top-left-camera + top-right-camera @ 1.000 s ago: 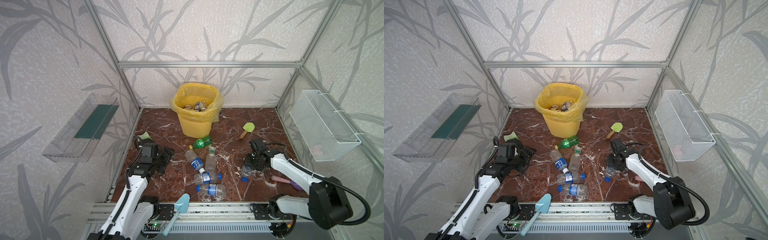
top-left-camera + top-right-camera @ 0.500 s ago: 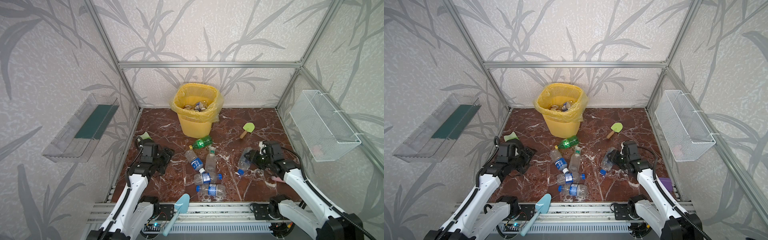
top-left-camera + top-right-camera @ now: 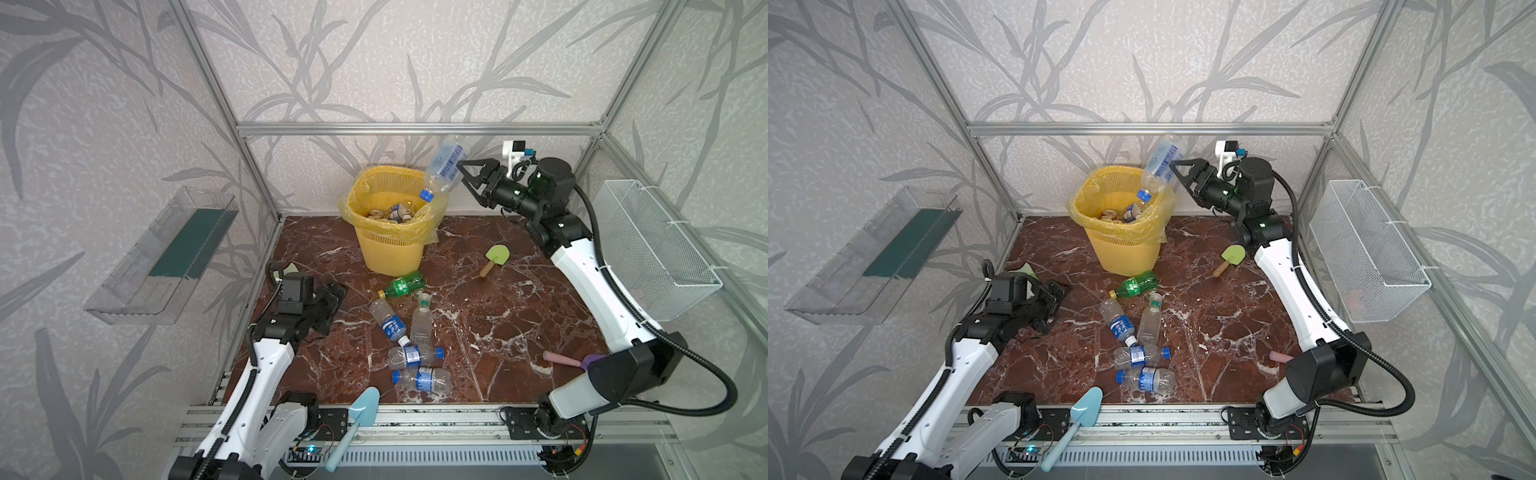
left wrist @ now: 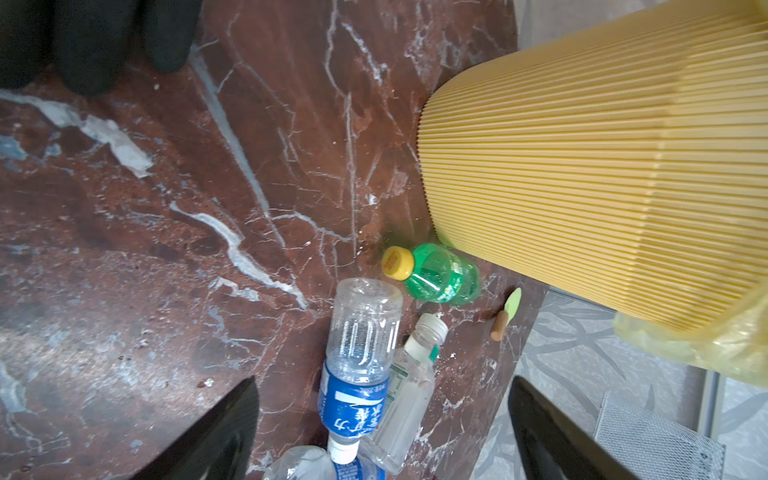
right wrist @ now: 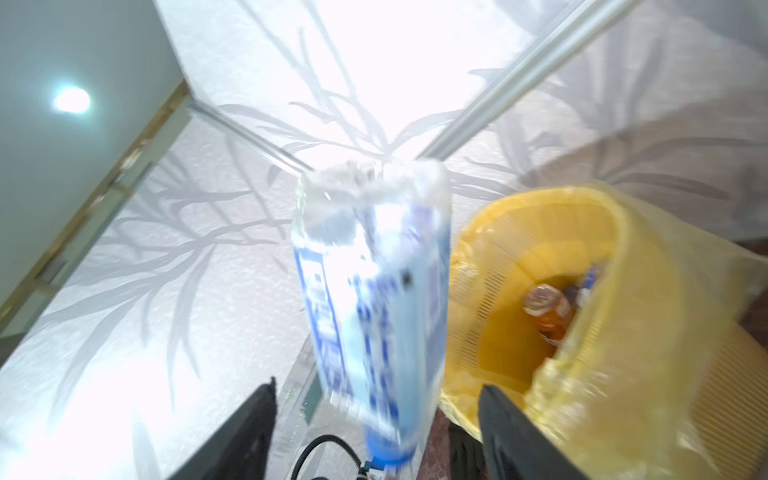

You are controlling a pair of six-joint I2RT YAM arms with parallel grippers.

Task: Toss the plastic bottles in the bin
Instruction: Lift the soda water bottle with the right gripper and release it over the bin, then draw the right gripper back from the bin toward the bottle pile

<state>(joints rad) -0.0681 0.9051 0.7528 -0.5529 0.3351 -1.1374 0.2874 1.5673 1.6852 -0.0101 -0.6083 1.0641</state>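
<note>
Right gripper point(image 3: 462, 173) raised beside the yellow bin point(image 3: 390, 253), jaws apart. Blue-labelled clear bottle point(image 3: 444, 166) loose just ahead of them, cap down over the bin's rim, blurred in the wrist view. Left gripper point(image 3: 329, 308) spread wide, low over the marble floor point(image 3: 478, 332); five more bottles point(image 3: 411, 357) lie mid-floor.

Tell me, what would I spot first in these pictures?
A clear blue-labelled bottle is in mid-air, cap down, above the rim of the yellow bin at the back, beside the open right gripper and not held. Five more bottles lie on the marble floor in the middle.
</note>
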